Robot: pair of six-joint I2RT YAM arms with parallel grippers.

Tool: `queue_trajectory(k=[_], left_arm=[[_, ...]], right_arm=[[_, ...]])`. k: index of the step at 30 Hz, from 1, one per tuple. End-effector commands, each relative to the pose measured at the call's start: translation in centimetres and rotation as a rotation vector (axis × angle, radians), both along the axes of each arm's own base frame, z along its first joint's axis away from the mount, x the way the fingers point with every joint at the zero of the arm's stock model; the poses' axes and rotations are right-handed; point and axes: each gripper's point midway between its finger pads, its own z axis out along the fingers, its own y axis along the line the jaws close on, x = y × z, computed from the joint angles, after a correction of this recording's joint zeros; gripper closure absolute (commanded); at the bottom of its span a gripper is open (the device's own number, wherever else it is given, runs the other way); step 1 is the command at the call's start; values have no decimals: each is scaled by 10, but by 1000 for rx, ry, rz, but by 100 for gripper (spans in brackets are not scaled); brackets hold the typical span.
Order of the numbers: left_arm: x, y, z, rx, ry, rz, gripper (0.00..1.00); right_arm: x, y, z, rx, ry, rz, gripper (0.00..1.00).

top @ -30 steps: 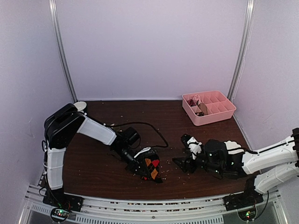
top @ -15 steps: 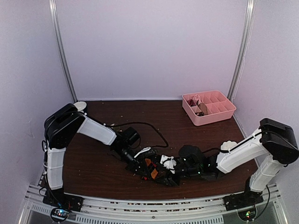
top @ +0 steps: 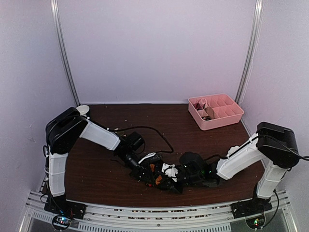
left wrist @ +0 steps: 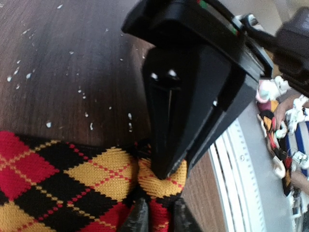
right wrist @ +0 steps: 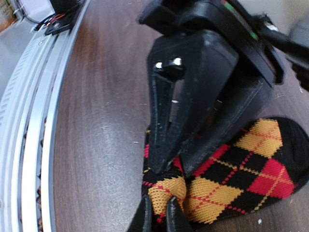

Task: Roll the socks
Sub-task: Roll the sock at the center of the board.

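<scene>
A dark brown wooden desk fills the floor of a booth with pale lilac walls. A metal pole stands in the far left corner and another in the far right corner. A pink divided tray sits at the far right, with small items in its left compartments. A white bowl sits at the far left. Pale specks dot the wood. A slotted metal rail runs along the near edge.

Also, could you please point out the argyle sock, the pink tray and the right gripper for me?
argyle sock (left wrist: 103, 174): left wrist view, on a yellow diamond of its knit.
pink tray (top: 224, 121): top view, on its near outer wall.
right gripper (left wrist: 162, 170): left wrist view, at its closed fingertips on the sock.
</scene>
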Motion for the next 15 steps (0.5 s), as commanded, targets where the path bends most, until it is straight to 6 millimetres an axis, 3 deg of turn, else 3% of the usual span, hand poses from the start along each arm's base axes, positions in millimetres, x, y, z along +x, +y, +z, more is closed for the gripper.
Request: queue_trajectory(k=[1, 7, 15], left_arm=[[6, 24, -43, 174, -93, 42, 74], [24, 26, -26, 137, -287, 89, 45], [28, 31, -11, 116, -460, 96, 43]], right_arm=[[0, 5, -4, -4, 42, 9, 100], [5, -8, -22, -78, 198, -78, 100], [18, -25, -61, -292, 531, -256, 100]])
